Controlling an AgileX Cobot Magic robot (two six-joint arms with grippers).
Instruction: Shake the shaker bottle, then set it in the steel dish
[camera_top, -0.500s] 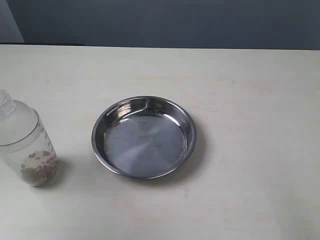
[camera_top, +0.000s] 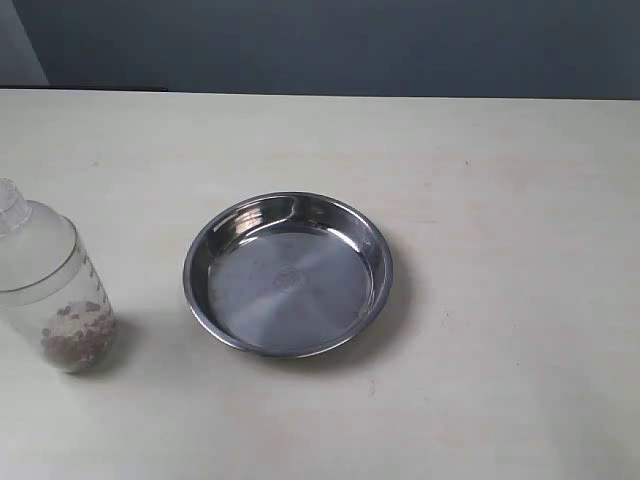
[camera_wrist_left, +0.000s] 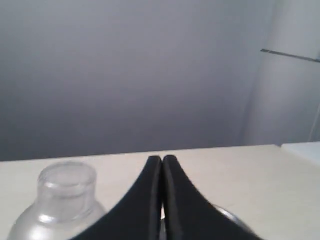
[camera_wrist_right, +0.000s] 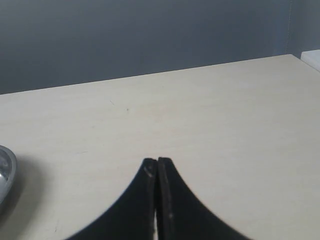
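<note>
The shaker bottle (camera_top: 50, 290) stands upright on the table at the far left of the exterior view, clear, with brownish-white grains at its bottom. The steel dish (camera_top: 288, 274) lies empty in the middle. Neither arm shows in the exterior view. In the left wrist view my left gripper (camera_wrist_left: 162, 159) is shut on nothing, with the bottle's cap (camera_wrist_left: 67, 181) close beside its black fingers and a sliver of the steel dish (camera_wrist_left: 231, 218) behind them. My right gripper (camera_wrist_right: 157, 161) is shut and empty over bare table, the steel dish's rim (camera_wrist_right: 5, 175) off to one side.
The pale table (camera_top: 500, 200) stretches wide to the right of the dish. A dark grey wall (camera_top: 330, 45) runs along the table's far edge.
</note>
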